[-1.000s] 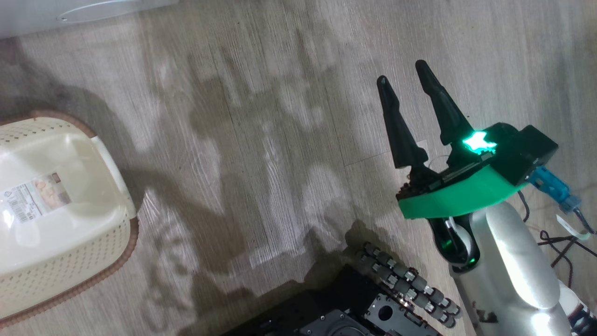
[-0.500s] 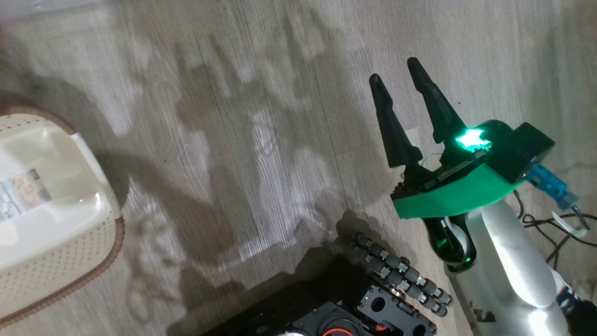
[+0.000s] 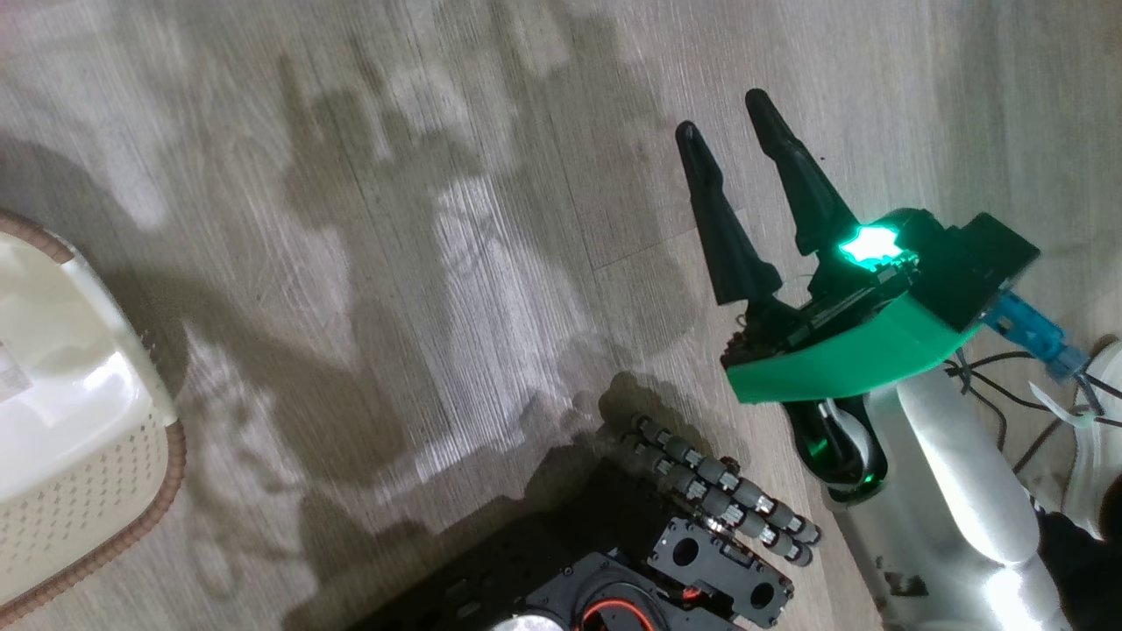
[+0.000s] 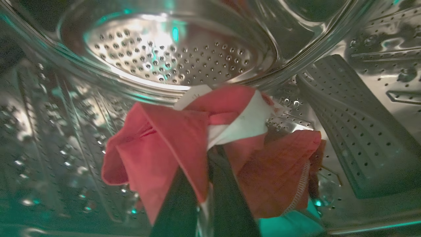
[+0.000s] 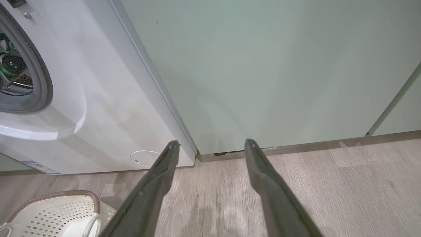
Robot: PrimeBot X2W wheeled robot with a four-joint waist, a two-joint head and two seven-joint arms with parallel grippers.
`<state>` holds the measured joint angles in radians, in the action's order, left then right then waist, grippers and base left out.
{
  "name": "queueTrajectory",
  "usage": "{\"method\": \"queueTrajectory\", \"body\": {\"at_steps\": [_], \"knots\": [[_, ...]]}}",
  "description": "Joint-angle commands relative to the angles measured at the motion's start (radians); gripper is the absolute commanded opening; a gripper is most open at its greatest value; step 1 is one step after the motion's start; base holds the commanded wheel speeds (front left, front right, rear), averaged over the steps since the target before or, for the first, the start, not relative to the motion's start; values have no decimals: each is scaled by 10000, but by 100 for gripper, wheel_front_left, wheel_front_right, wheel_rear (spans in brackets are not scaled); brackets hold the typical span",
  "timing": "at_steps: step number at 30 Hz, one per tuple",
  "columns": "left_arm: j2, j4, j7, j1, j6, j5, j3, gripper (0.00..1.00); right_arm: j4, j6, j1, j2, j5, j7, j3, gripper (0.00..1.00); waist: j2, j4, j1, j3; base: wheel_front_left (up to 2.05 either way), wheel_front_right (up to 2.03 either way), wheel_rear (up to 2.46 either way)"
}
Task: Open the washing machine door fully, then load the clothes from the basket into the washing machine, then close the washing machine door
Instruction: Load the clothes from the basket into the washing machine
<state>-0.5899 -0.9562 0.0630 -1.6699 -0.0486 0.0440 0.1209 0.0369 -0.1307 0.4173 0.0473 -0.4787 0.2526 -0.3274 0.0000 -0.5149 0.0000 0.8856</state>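
Inside the drum [image 4: 171, 56]: clothes [image 4: 171, 144]. On the floor [image 5: 329, 184], in front of the washing machine [image 5: 108, 108]: basket [image 5: 52, 214]. Against the washing machine's side: cabinet [image 5: 263, 65].

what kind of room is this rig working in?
Probably a home laundry or utility corner: a white front-loading washing machine stands beside pale green cabinets, with a perforated laundry basket on the wood-look floor.

Silver forearm [image 3: 955, 491], green wrist collar [image 3: 841, 364], black right hand [image 3: 721, 114] with tapered fingers [image 3: 727, 237], blue plug [image 3: 1030, 329], black cables [image 3: 990, 361].
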Motion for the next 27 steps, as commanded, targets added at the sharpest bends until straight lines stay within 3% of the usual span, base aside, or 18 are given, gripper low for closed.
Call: {"method": "queueTrajectory", "body": {"at_steps": [1, 2, 3, 8, 19, 27], "knots": [[-240, 280, -77, -404, -71, 68, -110, 0, -262, 0, -249, 30, -77, 92, -126, 100, 0, -9, 0, 6, 0, 0, 0], [-228, 164, -124, -442, -103, 136, -159, 23, -260, 0, -259, 30, -81, 92, -115, 100, 0, -8, 0, 8, 0, 0, 0], [-241, 69, -193, -470, -144, 140, -158, 100, -256, 0, -269, 30, -79, 92, -105, 100, 0, -3, 0, 11, 0, 0, 0], [-245, -317, -562, -642, -199, 117, -38, 100, -186, 0, -255, 30, -42, 92, -76, 100, 0, 23, 0, 9, 0, 0, 0], [137, -1500, -1161, -213, 281, 497, 109, 100, -128, 0, -198, 30, 235, 92, 131, 100, 0, 515, 0, -754, 0, 0, 0], [946, -2226, -2250, 1172, 766, 1005, 94, 100, -29, 0, -472, 30, 1058, 92, 831, 100, 0, 1316, 0, -2085, 0, 0, 0]]}}
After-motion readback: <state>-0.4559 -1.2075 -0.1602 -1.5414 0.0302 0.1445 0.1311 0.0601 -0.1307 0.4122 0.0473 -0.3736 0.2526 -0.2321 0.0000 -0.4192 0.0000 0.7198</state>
